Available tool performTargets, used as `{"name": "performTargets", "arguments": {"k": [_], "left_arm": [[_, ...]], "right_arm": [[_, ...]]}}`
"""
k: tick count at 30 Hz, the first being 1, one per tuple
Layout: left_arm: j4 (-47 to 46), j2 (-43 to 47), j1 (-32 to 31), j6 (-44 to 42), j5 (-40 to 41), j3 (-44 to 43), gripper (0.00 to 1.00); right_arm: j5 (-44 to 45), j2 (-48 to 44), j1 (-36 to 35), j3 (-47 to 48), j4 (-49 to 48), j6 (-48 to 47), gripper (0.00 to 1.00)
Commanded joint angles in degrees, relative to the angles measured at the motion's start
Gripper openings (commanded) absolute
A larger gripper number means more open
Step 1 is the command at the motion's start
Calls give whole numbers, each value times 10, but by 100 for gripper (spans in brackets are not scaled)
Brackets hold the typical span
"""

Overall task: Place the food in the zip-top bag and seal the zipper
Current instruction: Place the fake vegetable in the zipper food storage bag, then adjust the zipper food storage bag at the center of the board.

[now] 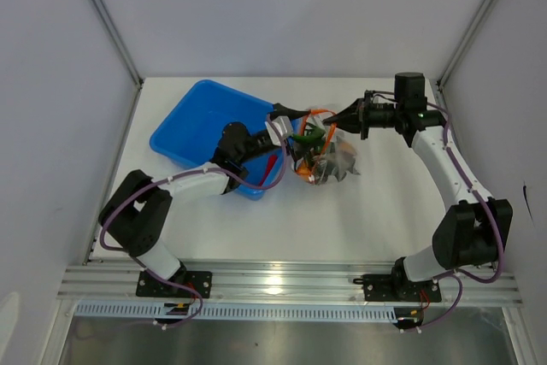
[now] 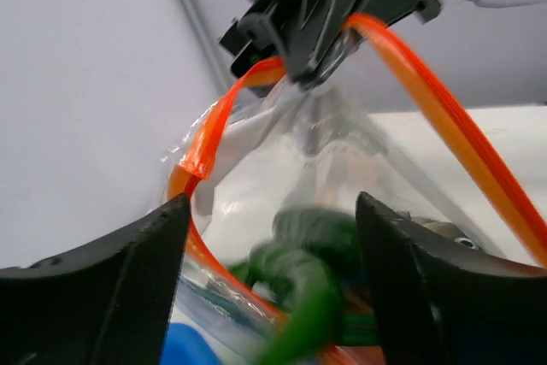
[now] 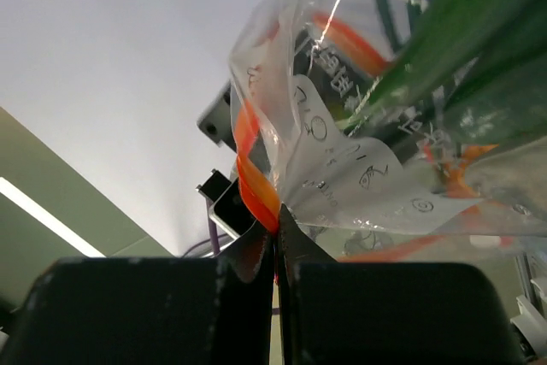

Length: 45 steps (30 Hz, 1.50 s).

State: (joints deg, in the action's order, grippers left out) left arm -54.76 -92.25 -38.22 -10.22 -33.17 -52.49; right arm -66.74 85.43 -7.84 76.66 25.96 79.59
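Right fingers pinch the zipper; my left fingers, open, straddle a green pod inside the zip-top bag. Loading step, I'd withdraw next.

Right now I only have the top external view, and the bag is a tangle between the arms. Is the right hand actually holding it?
Observer: Yes. The right wrist view shows the right hand shut on the zipper, at the rim of the zip-top bag.
Operator: And the left hand?
Observer: Its wrist view shows the left hand open, with its fingers either side of the green pods in the bag.
Operator: Is the mouth sealed?
Observer: No. In the left wrist view the two sides of the orange-red strip arc well apart.
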Motion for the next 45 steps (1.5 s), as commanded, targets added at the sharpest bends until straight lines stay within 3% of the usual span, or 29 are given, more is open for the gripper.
{"name": "performTargets", "arguments": {"k": [1,3,4,11,16,21,24,28,32,35,39,45], "left_arm": [[-34,3,4,-15,51,11,83],[22,17,7,9,76,-7,98],[49,21,14,42,81,-24,99],[165,106,29,125,61,-42,99],[315,164,38,168,112,-100,100],[398,225,53,184,152,-125,99],[469,255,69,242,169,-140,100],[592,264,90,258,95,-171,99],[705,237,90,283,72,-205,100],[769,225,88,316,62,-219,92],[798,232,75,338,111,-198,89],[870,183,66,361,137,-228,75]], "right_arm": [[-48,-31,-5,4,-19,18,0],[-47,-31,-5,2,-20,18,0],[-46,-30,-5,2,-23,19,0],[-37,-24,-3,0,-42,18,0],[-34,-18,0,0,-43,10,0],[-30,-18,9,3,-30,-13,0],[-16,-11,12,21,-14,-35,0],[-2,2,13,51,22,-82,0],[18,8,16,62,37,-110,0],[35,12,17,77,73,-149,0],[58,23,17,100,109,-192,0],[74,26,16,113,93,-174,0]]}}
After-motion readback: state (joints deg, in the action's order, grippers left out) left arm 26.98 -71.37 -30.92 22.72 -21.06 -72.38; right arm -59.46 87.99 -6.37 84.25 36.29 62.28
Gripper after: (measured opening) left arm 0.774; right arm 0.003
